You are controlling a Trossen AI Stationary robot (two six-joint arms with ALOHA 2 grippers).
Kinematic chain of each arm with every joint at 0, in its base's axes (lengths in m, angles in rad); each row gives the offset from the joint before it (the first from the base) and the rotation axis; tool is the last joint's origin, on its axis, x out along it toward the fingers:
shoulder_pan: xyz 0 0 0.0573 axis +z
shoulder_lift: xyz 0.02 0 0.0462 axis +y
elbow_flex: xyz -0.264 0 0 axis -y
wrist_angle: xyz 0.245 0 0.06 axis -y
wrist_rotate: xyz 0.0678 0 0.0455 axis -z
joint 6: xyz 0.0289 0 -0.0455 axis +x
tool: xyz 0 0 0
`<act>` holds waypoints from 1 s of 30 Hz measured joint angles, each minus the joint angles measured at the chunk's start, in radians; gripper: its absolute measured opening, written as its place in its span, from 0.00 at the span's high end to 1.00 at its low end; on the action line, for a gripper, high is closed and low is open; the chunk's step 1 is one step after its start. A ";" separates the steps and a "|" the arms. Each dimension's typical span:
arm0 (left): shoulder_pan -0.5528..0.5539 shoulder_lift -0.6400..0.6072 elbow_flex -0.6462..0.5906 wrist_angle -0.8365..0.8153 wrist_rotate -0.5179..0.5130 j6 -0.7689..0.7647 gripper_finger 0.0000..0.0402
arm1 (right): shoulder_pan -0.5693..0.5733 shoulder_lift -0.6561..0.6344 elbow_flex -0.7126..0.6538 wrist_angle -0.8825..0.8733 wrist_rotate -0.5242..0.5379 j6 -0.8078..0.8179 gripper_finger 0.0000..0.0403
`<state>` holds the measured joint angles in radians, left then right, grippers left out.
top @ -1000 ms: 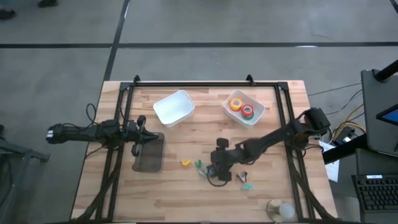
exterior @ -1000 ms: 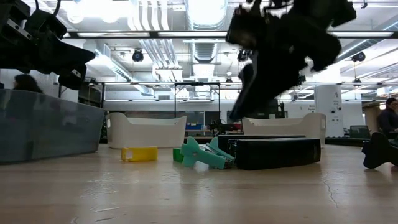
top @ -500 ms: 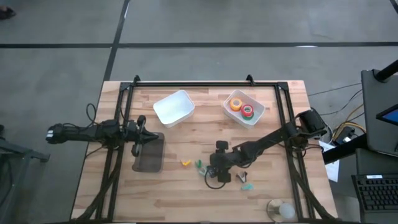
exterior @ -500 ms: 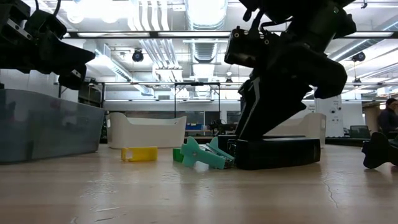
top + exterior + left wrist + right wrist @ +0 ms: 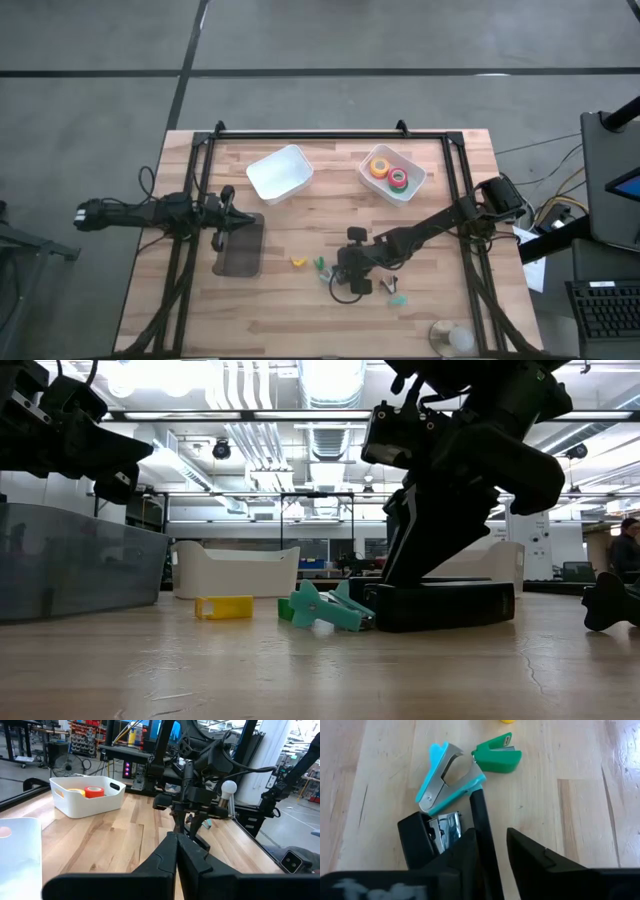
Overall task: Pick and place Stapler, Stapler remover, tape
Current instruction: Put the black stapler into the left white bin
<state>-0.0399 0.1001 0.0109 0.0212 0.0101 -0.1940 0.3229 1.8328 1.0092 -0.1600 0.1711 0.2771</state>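
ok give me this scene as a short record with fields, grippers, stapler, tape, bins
right gripper: down on the table, fingers either side of the black stapler
left gripper: shut, above the dark bin
stapler remover: teal, touching the stapler's end
tape: rolls in the right white bin
other white bin: looks empty

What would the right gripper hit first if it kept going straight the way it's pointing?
The black stapler. The right gripper is already down on it, its fingers straddling the long edge. Just past that lies the teal staple remover, then the green one; how far apart they sit is hard to judge.
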 joint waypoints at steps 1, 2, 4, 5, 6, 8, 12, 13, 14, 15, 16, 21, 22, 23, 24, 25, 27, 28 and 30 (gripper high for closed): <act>0.000 0.000 0.000 0.000 0.000 0.000 0.97 | 0.000 0.000 0.000 0.000 0.000 0.000 0.77; 0.000 0.000 0.000 0.000 0.000 0.000 0.97 | 0.000 0.000 0.000 0.000 0.000 0.000 0.78; 0.000 0.000 0.000 0.000 0.000 0.000 0.97 | 0.000 0.000 0.000 0.000 0.000 0.000 0.81; 0.000 0.000 0.000 0.000 0.000 0.000 0.97 | 0.000 0.000 0.000 0.000 0.000 0.000 0.83; 0.000 0.000 0.000 0.000 0.000 0.000 0.97 | 0.000 0.000 0.000 0.000 0.000 0.000 0.84; 0.000 0.000 0.000 0.000 0.000 0.000 0.97 | 0.000 0.000 0.000 0.000 0.000 0.000 0.87; 0.000 0.000 0.000 0.000 0.000 0.000 0.97 | 0.000 0.000 0.000 0.001 0.000 0.000 0.91; 0.000 0.000 0.000 0.000 0.000 0.000 0.97 | 0.000 0.000 0.000 0.001 0.001 0.001 0.92; 0.000 0.000 0.000 0.000 0.000 0.000 0.97 | 0.000 0.000 0.000 0.001 0.001 0.003 0.92; 0.000 0.000 0.000 0.000 0.000 0.000 0.97 | 0.000 0.000 0.000 0.001 0.002 0.003 0.92; 0.000 0.000 0.000 0.000 0.000 0.000 0.97 | 0.000 0.000 0.000 0.001 0.003 0.001 0.91; 0.000 0.000 0.000 0.000 0.000 0.000 0.97 | -0.007 -0.005 0.000 -0.020 0.011 -0.005 0.91; 0.000 0.000 0.000 0.000 0.000 0.000 0.97 | -0.008 -0.006 0.000 -0.024 0.012 -0.006 0.91; 0.000 0.000 0.000 0.000 0.000 0.000 0.97 | -0.008 -0.009 0.000 -0.029 0.013 -0.008 0.91; 0.000 0.000 0.000 0.000 0.000 0.000 0.97 | -0.008 -0.011 0.000 -0.035 0.017 -0.009 0.91; 0.000 0.000 0.000 0.000 0.000 0.000 0.97 | -0.008 -0.012 0.000 -0.040 0.021 -0.009 0.91; 0.000 0.000 0.000 0.000 0.000 0.000 0.97 | -0.007 -0.013 0.000 -0.047 0.035 -0.009 0.91; 0.000 0.000 0.000 0.000 0.000 0.000 0.97 | -0.007 -0.013 0.000 -0.053 0.037 -0.005 0.91; 0.000 0.000 0.000 0.000 0.000 0.000 0.97 | -0.007 -0.014 0.001 -0.067 0.038 0.008 0.91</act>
<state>-0.0402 0.1001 0.0109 0.0212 0.0098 -0.1940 0.3161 1.8189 1.0097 -0.2266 0.2089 0.2853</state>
